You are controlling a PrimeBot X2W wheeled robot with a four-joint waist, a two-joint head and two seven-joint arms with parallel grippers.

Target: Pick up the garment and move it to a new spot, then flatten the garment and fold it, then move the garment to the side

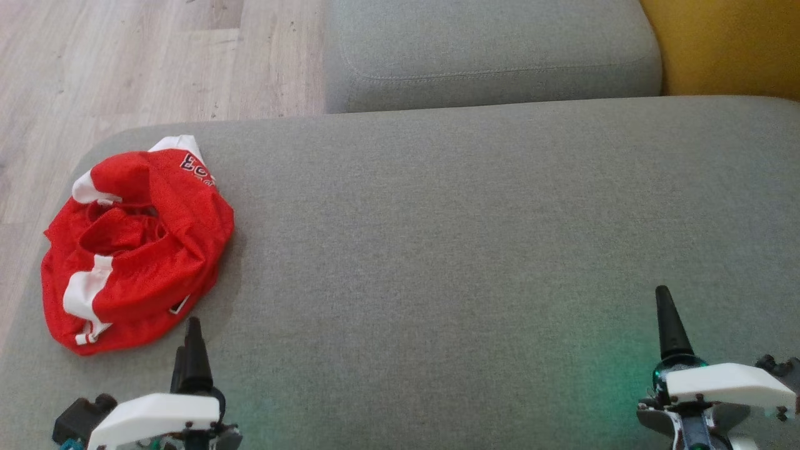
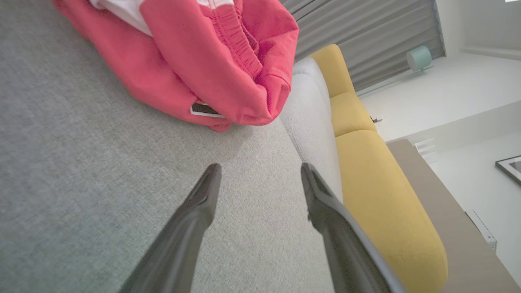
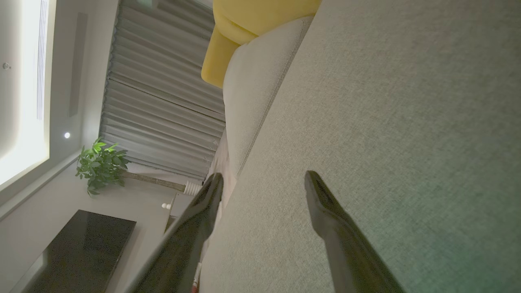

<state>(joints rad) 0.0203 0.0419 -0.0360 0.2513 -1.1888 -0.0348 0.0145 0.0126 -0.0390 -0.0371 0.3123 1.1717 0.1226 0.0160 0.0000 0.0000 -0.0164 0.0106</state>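
A crumpled red-and-white garment [image 1: 134,244] lies at the gray sofa's [image 1: 437,250] left end, just beyond the left claw [image 2: 260,167], spread wide and empty; the right claw [image 3: 264,177], equally spread, sits well apart.

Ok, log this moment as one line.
crumpled red-and-white garment: untouched on grey fabric cushion | left gripper: open | right gripper: open

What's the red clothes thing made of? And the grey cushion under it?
The red garment looks like thin, soft sports fabric, maybe polyester: it crumples loosely. The grey cushion looks like matte woven upholstery cloth, with a fine visible weave.
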